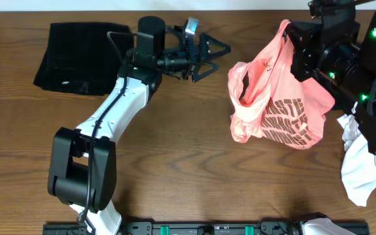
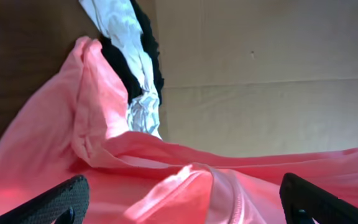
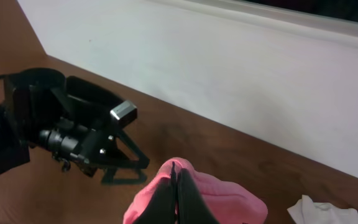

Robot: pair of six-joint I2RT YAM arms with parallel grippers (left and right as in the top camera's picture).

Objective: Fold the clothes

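The salmon-pink T-shirt (image 1: 276, 98) with dark lettering hangs bunched at the right of the table. My right gripper (image 1: 291, 34) is shut on its top edge and holds it up; the right wrist view shows the closed fingers (image 3: 176, 186) pinching pink cloth (image 3: 229, 199). My left gripper (image 1: 215, 50) is open and empty, left of the shirt, pointing at it. In the left wrist view the pink cloth (image 2: 185, 186) lies between the spread fingers (image 2: 185, 208) without touching them. A folded black rectangle (image 1: 77, 57) lies at the back left.
White garments (image 1: 358, 163) lie heaped at the right edge under the right arm, with black and white cloth (image 2: 135, 68) showing behind the shirt. The white piece (image 1: 322, 227) at the front edge is part of my right arm. A white wall (image 3: 229, 68) borders the table's far side.
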